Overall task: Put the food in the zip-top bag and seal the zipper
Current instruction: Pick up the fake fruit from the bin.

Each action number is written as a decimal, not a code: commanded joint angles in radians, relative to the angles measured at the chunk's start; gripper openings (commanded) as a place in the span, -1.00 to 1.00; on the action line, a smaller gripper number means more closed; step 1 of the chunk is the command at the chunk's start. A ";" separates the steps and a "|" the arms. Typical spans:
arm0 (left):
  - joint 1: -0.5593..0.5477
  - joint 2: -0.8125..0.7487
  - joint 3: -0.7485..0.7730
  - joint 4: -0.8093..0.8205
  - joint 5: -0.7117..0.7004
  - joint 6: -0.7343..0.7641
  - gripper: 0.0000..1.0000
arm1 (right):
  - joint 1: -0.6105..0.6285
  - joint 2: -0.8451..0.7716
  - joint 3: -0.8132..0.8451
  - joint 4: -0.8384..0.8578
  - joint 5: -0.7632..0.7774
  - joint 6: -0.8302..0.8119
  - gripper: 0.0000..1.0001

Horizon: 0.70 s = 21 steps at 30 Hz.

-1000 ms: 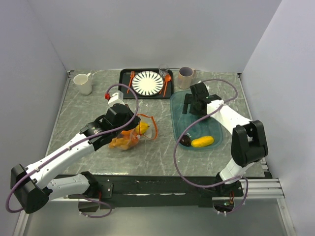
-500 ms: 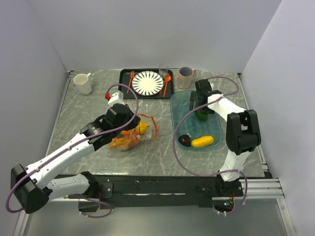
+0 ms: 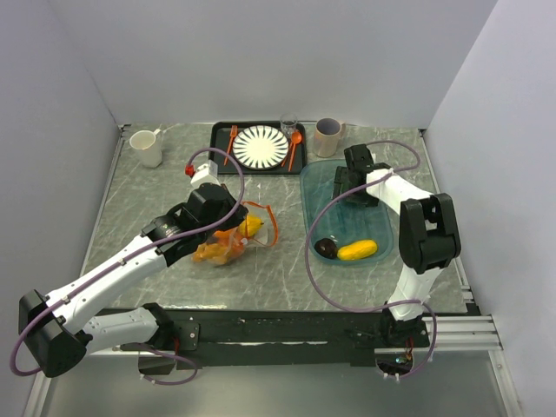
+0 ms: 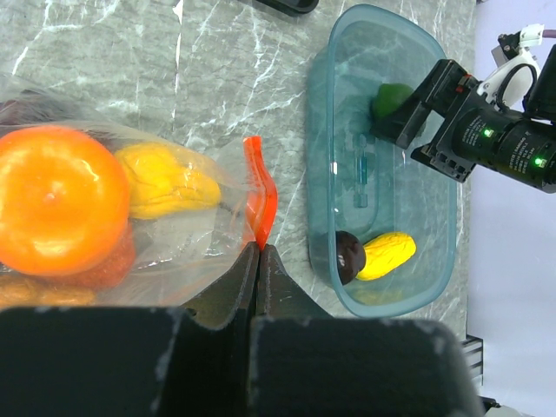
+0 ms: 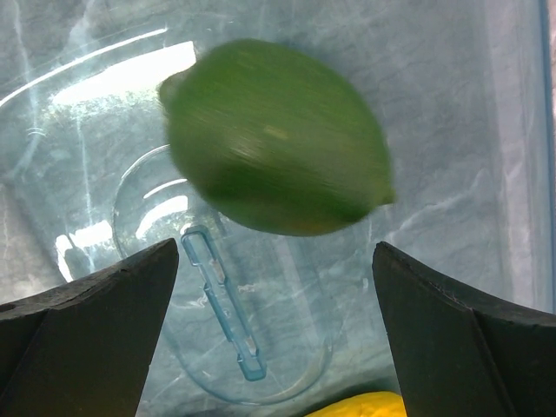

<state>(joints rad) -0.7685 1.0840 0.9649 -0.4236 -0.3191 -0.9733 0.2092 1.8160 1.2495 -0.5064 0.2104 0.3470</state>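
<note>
The zip-top bag lies left of centre, holding a round orange, a yellow piece and more food under them. My left gripper is shut on the bag's mouth at the orange-red zipper. Right of it, the teal tub holds a dark purple piece, a yellow piece and, at its far end, a green piece. My right gripper hangs open just over the green piece, its fingertips still short of it, not touching it.
A black tray at the back carries a striped plate, orange cutlery and a small glass. A white mug stands at the back left and a beige mug beside the tub's far end. Walls close in three sides.
My right gripper has shifted a little at the tub's far end and come down over the green piece, still open. The left arm and the bag have not moved.
</note>
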 commanded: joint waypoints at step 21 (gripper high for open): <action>-0.002 -0.010 0.024 0.039 -0.006 0.004 -0.99 | -0.017 0.016 0.091 0.127 -0.096 -0.109 1.00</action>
<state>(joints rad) -0.7685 1.0840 0.9649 -0.4236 -0.3191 -0.9730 0.2020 1.8130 1.3224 -0.4381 0.1310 0.2817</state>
